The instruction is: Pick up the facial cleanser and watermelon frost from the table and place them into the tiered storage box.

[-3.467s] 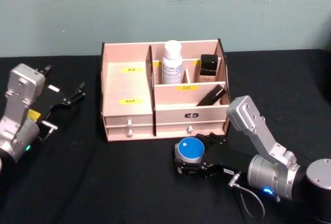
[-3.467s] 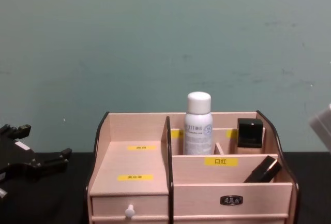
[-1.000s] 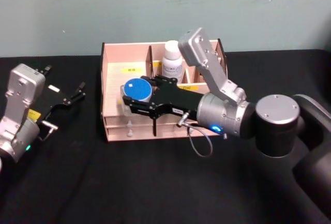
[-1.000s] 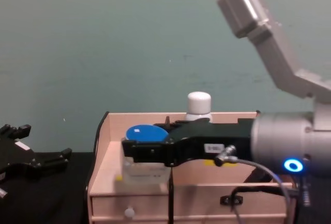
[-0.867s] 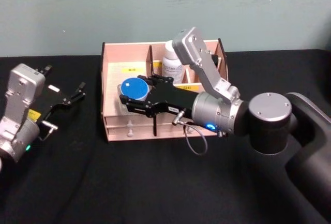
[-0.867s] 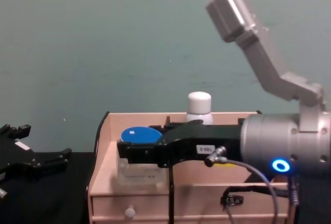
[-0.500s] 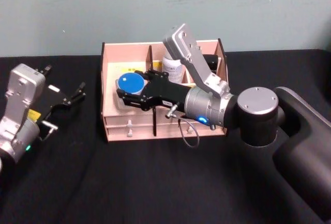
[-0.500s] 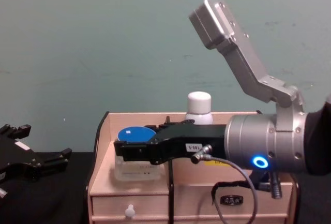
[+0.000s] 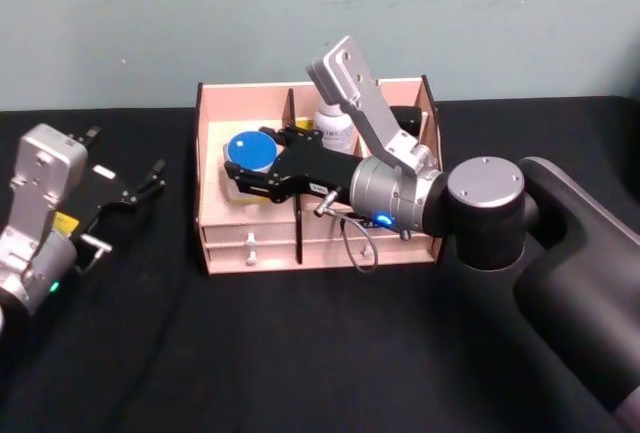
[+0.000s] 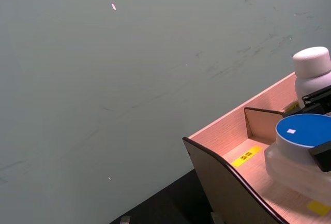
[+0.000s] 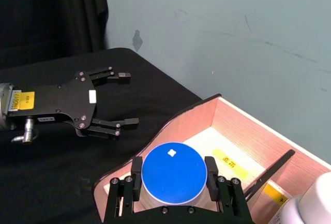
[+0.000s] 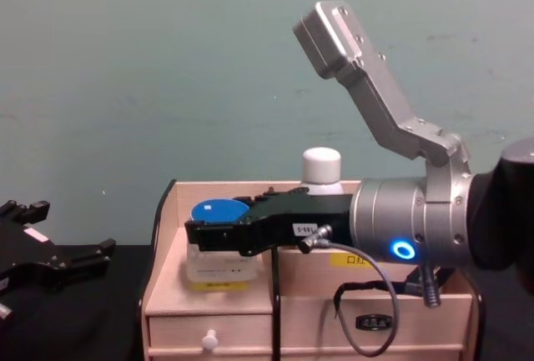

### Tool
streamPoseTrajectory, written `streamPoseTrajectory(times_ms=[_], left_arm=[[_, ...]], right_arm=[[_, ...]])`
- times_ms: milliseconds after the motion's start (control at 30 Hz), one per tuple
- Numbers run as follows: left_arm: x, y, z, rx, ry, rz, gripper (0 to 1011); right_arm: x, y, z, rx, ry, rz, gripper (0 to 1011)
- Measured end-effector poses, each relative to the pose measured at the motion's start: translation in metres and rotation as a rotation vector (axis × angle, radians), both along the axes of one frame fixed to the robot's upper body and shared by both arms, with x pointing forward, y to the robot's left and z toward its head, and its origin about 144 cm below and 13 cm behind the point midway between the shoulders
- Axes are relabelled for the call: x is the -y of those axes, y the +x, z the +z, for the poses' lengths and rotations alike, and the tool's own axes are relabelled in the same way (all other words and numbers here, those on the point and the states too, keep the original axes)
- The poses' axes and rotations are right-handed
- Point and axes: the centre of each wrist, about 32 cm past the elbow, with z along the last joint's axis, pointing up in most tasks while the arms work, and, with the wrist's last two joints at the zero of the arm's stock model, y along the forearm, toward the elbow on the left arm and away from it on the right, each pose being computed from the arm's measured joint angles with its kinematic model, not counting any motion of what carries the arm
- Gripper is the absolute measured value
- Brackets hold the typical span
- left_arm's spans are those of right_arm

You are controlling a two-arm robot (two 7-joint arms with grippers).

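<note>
In the head view, the clear jar with a round blue lid [image 9: 249,149] is held clamped by the right gripper [image 9: 252,165] over the left shelf of the pale wooden tiered storage box [image 9: 222,236], upper centre of the frame. The left gripper [image 9: 140,185] is parked at the left, fingers spread, empty.

In the right wrist view, the jar is seen near the box's curved side wall [image 11: 150,146]; if released off-centre, it could be tipped.

In the chest view, the jar's base is seen just at the shelf.

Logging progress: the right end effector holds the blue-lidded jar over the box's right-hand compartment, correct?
Not quite. The right end effector holds the blue-lidded jar over the box's left-hand compartment, as the head view shows.
</note>
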Motion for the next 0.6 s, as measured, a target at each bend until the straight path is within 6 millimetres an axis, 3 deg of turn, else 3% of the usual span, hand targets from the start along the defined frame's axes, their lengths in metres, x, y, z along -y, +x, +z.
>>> streamPoseTrajectory(times_ms=[500, 600], left_arm=[[0.0000, 0.0000, 0.0000, 0.000, 0.000, 0.000, 1001], [0.0000, 0.0000, 0.0000, 0.000, 0.000, 0.000, 1001]], right_arm=[[-0.0004, 0.0024, -0.0015, -0.007, -0.007, -0.013, 730], [-0.0004, 0.0024, -0.0015, -0.007, -0.007, -0.013, 802]])
